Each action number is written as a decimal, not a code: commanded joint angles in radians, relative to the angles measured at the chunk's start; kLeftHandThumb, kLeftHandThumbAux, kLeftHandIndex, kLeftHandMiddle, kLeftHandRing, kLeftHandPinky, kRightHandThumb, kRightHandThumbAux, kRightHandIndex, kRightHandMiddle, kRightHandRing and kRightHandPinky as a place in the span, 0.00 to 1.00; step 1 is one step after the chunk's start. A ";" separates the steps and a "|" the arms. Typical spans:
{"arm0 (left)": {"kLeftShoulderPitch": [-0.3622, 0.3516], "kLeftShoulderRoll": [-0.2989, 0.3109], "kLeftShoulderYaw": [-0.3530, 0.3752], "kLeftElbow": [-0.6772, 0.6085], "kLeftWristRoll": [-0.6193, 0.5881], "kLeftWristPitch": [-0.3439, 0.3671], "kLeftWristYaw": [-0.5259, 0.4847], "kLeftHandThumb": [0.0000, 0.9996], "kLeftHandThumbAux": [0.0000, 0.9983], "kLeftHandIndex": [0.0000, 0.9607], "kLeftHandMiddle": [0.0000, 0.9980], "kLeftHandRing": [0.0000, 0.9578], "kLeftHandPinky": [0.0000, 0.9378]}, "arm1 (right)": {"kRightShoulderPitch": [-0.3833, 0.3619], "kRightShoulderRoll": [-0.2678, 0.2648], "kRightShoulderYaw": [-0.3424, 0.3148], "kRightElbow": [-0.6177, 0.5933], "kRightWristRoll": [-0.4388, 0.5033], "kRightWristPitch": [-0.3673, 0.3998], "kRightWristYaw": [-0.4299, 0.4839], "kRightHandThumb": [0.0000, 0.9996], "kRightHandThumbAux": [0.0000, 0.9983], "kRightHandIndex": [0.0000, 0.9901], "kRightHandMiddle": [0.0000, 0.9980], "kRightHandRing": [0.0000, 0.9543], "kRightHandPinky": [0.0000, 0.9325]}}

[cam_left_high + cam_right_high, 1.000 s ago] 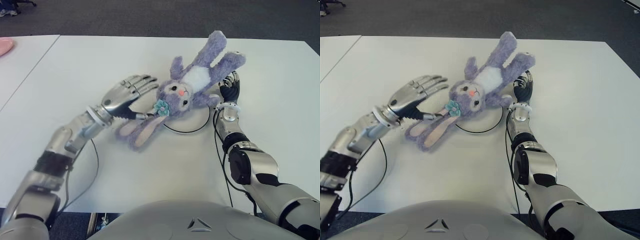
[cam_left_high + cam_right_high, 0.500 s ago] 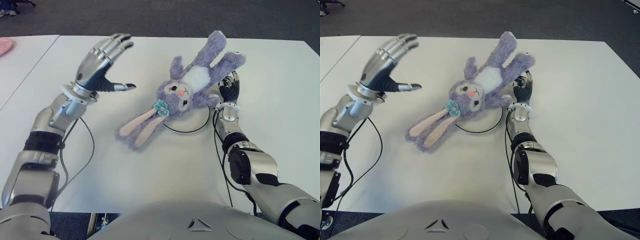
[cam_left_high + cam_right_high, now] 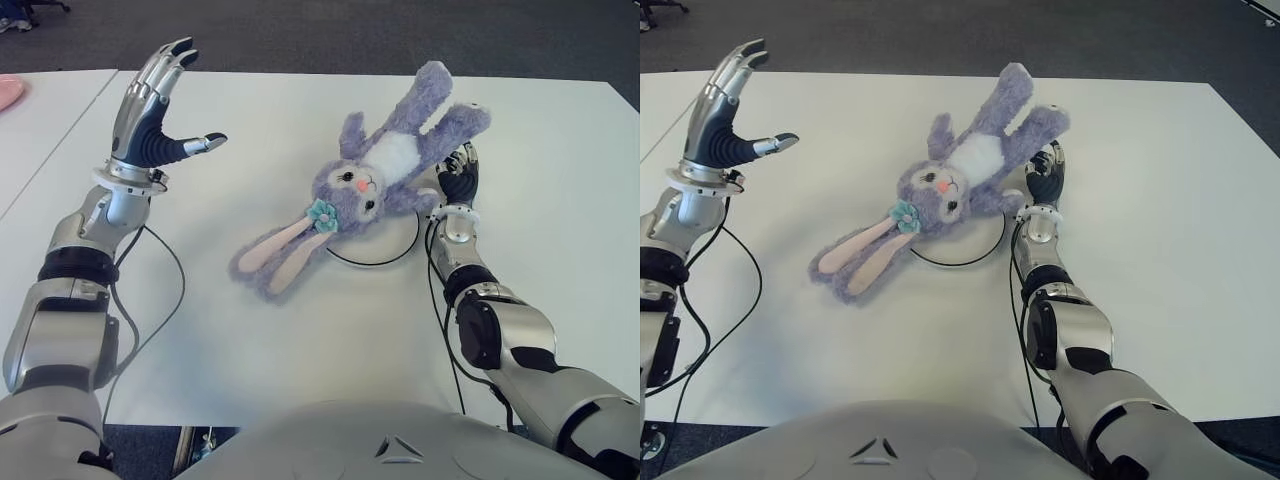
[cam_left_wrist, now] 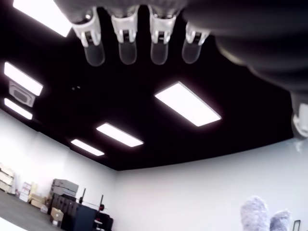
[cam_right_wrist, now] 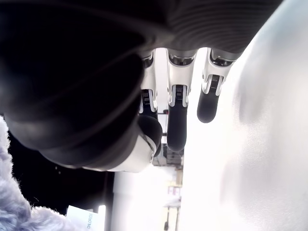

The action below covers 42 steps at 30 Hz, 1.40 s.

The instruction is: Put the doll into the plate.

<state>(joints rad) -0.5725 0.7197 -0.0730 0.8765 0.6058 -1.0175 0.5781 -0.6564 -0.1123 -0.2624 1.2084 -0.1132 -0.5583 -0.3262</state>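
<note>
The doll point(image 3: 385, 165), a purple plush rabbit with a white belly and a teal flower, lies on its back across the white, dark-rimmed plate point(image 3: 392, 245). Its head and body cover the plate; its long ears point(image 3: 270, 258) trail off onto the table at the lower left. My left hand point(image 3: 150, 105) is raised in the air far left of the doll, fingers point(image 4: 126, 43) spread and empty. My right hand point(image 3: 461, 172) shows beside the doll's right side at the plate's edge, with fingers point(image 5: 176, 120) relaxed and holding nothing.
The white table point(image 3: 300, 340) stretches out around the plate. A second table point(image 3: 40, 150) adjoins on the left, with a pink object point(image 3: 8, 92) at its far edge. Black cables point(image 3: 165, 300) hang from both wrists.
My left hand has left the doll's ears and risen up and to the left, fingers spread. The doll stays across the plate. The right hand has not moved.
</note>
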 commanded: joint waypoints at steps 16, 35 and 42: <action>-0.121 -0.218 0.005 0.252 -0.225 0.045 -0.221 0.01 0.32 0.00 0.00 0.00 0.00 | 0.212 0.085 0.010 0.144 0.007 0.129 -0.010 0.74 0.93 0.10 0.33 0.29 0.18; -0.073 -0.466 0.165 0.445 -0.476 0.396 -0.579 0.00 0.41 0.00 0.00 0.00 0.00 | 0.213 0.084 0.005 0.144 0.011 0.127 -0.009 0.74 0.93 0.11 0.33 0.29 0.19; -0.081 -0.502 0.219 0.459 -0.530 0.480 -0.631 0.00 0.42 0.00 0.00 0.00 0.00 | 0.214 0.082 0.000 0.144 0.017 0.124 -0.001 0.74 0.93 0.11 0.33 0.30 0.22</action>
<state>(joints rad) -0.6694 0.2475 0.0973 1.3008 0.1371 -0.6247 0.0009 -0.6642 -0.0898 -0.2548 1.2088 -0.1146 -0.5582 -0.3340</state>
